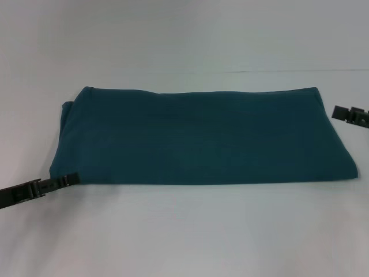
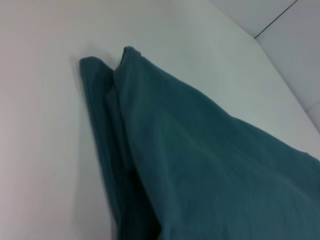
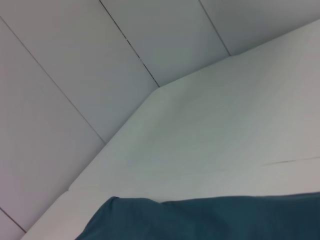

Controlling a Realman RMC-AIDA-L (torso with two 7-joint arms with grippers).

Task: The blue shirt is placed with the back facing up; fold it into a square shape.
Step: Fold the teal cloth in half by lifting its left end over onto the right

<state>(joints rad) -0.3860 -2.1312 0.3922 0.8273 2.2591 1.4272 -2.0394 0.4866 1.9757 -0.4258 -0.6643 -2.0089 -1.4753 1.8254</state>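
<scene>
From the head camera, the blue shirt (image 1: 202,137) lies on the white table (image 1: 184,231) as a wide folded rectangle, plain side up, long edges running left to right, in the middle of the surface. Its left end shows stacked layers with a small fold sticking out at the far left corner. The left gripper (image 1: 64,182) comes in low from the left, its tip just at the shirt's near left corner; whether its fingers are apart or together I cannot tell. The right gripper (image 1: 349,115) sits at the right edge, just beside the shirt's far right corner and apart from the cloth; its finger state cannot be told either

The left wrist camera shows the blue shirt (image 2: 200,160) close up, several layers meeting in two peaked corners on the white table (image 2: 45,125)

The right wrist camera shows a strip of the blue shirt (image 3: 210,220) lying on the table (image 3: 210,140), with pale panelled walls (image 3: 75,60) beyond
</scene>
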